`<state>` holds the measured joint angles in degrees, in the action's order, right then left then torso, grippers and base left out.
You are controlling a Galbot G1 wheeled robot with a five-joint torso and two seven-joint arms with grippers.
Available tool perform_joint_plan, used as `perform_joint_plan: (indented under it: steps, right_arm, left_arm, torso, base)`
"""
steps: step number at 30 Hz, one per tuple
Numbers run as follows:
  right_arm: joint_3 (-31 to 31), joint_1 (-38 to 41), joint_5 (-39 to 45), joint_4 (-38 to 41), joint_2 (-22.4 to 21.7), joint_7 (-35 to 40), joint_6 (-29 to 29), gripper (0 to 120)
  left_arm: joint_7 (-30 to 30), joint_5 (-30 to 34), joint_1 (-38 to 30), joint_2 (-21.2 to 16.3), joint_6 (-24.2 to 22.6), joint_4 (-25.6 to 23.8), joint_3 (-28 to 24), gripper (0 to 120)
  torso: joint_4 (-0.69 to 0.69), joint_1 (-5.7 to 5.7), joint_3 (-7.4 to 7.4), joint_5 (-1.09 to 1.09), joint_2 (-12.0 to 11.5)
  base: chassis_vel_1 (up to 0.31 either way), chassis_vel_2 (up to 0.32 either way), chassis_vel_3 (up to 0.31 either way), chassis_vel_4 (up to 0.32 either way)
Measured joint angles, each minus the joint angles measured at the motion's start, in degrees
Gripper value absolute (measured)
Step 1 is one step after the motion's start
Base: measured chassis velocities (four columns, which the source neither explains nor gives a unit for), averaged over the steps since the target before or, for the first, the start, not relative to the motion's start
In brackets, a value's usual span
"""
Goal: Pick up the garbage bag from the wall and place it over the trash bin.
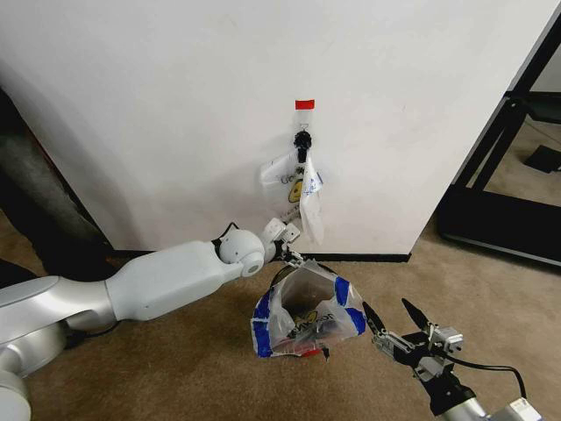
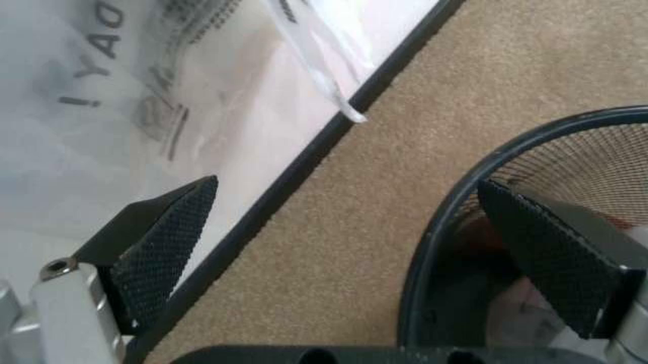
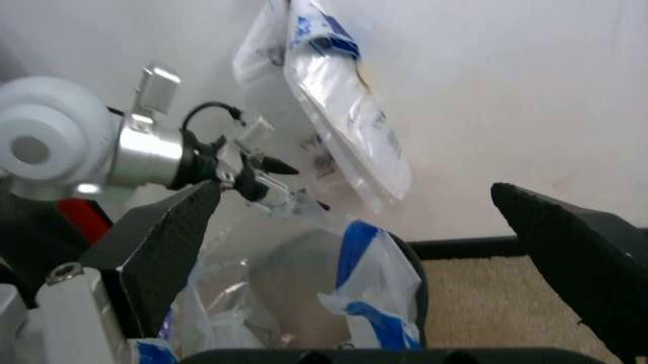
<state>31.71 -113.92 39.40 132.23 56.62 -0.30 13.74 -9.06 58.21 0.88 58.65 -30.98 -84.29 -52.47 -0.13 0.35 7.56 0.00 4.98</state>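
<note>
While the left gripper [image 1: 294, 257] hovers at the back rim of the trash bin [image 1: 302, 309], its jaws stand wide apart and hold nothing: in the left wrist view the two ribbed pads [image 2: 167, 235] frame bare carpet [image 2: 354, 212], with the bin's mesh rim [image 2: 445, 227] just inside one pad and the black baseboard [image 2: 303, 163] running past the other. A bag with blue patches [image 1: 351, 311] already lies draped over the bin, just below and forward of these fingertips; whether they touch its plastic I cannot tell.

Above the left gripper and slightly toward the right arm's side, the garbage bag [image 1: 302, 189] hangs from the small black hook [image 1: 303, 140] on the wall [image 1: 175, 105], its long axis vertical and its lower tail ending near the gripper. Judging by this, the left arm is clearly the nearer one to the hanging bag; a short rise toward the wall would bring the tail between its pads.

Farther out, the right gripper [image 1: 394, 326] waits just beside the bin on the side away from the left arm, also spread wide and empty, pointing at the bagged rim [image 3: 380, 273]. A red tape rectangle [image 1: 304, 104] sits above the hook.
</note>
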Motion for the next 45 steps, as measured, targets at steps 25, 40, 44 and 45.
perform_joint_plan:
  steps: [25, 40, 44, 45]
  right_arm:
    - [-1.5, 0.6, -0.3, -0.2, 0.2, 1.7, -1.3, 100]
    - [-1.4, 0.6, -0.4, -0.7, 0.0, 2.1, -1.3, 100]
    - [-1.4, 0.6, -0.3, -0.7, 0.0, 2.2, -1.3, 100]
    - [-1.4, 0.7, -0.3, -0.7, 0.0, 2.2, -1.3, 100]
  left_arm:
    - [3.7, 1.3, 0.2, 1.7, -1.9, 2.4, -3.5, 81]
    - [3.2, 4.9, 1.0, 2.3, -2.8, 3.0, -3.0, 29]
    - [3.1, 5.7, 1.1, 2.1, -3.2, 2.6, -2.9, 15]
    - [3.1, 5.8, 1.2, 2.1, -3.3, 2.6, -2.8, 13]
  torso:
    - [0.0, 0.0, 0.0, 0.0, 0.0]
    - [0.01, -0.01, -0.01, 0.01, 0.0]
    - [0.01, -0.01, -0.01, 0.0, 0.0]
    - [0.01, -0.01, -0.01, 0.01, 0.0]
  base:
    - [0.0, 0.0, 0.0, 0.0]
    - [0.0, 0.0, 0.0, 0.0]
    - [0.0, 0.0, 0.0, 0.0]
    - [0.0, 0.0, 0.0, 0.0]
